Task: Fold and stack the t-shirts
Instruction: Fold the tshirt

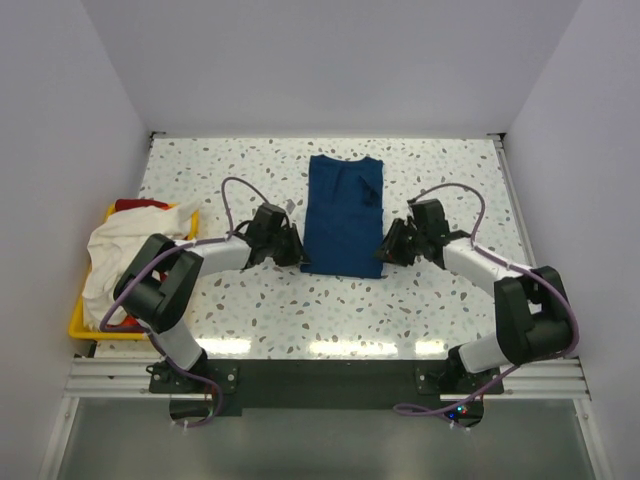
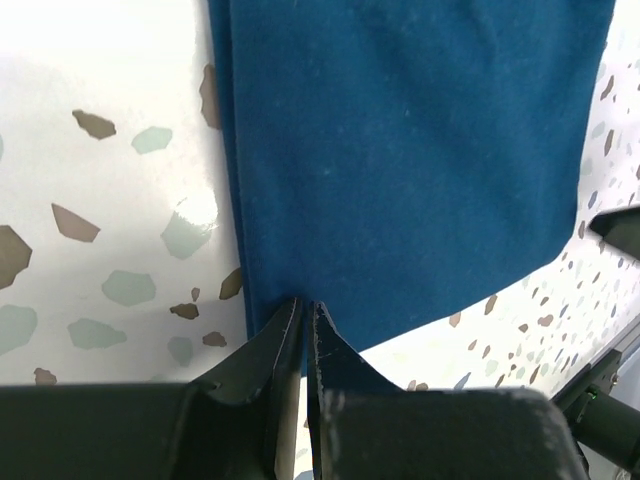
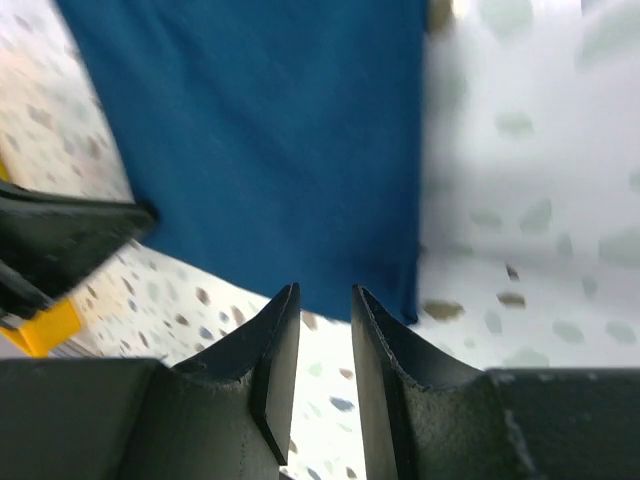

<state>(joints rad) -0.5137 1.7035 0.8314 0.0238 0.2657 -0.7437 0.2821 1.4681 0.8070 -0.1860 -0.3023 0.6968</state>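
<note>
Nearest me, at the table's (image 1: 300, 310) left edge, the yellow bin (image 1: 85, 330) is holding the shirts I am saving for later. A cream-white t-shirt (image 1: 105, 255) is spilling over its rim and a red one (image 1: 140, 205) is showing at its far end.

Further in, I am working both arms at the near hem of the navy t-shirt (image 1: 343, 215), one at each corner, so the cloth can be lifted evenly and folded away from me. The left gripper (image 2: 305, 302) is sitting right on the near-left corner with its jaws drawn almost together. Only a sliver is showing between them, and I cannot tell whether cloth is caught there. The right gripper (image 3: 324, 290) is hanging just short of the near-right corner with its jaws apart, the navy hem showing between them and nothing in its grasp. I am judging that it needs to reach the hem before closing.

Beyond them, the navy shirt is lying flat as a long narrow panel, sides already folded in, running toward the table's far edge. By my reckoning the crosswise fold is next, and the stacking is not yet begun.
</note>
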